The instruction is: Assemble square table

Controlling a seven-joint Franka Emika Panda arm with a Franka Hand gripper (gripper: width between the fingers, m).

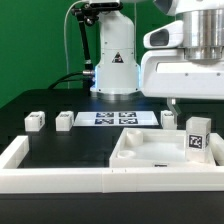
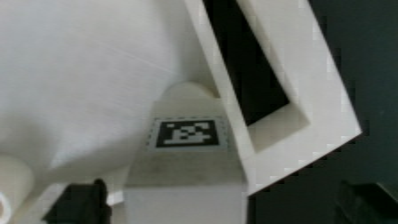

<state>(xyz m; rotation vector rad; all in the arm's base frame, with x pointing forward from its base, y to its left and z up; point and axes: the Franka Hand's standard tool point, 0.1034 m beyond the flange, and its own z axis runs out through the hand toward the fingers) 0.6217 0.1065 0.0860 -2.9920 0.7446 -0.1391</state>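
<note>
The white square tabletop lies at the front of the black table with its raised rim up. One white tagged leg stands upright at its corner on the exterior view's right. My gripper hangs just above that leg. In the wrist view the leg runs between the two dark fingers, and a thin gap shows beside it, so the jaws stand open around it without gripping. The tabletop fills much of that view. Three more leg blocks stand loose behind: two at the left, one at the right.
The marker board lies flat in front of the arm's white base. A long white rail borders the black surface along the front and the exterior view's left.
</note>
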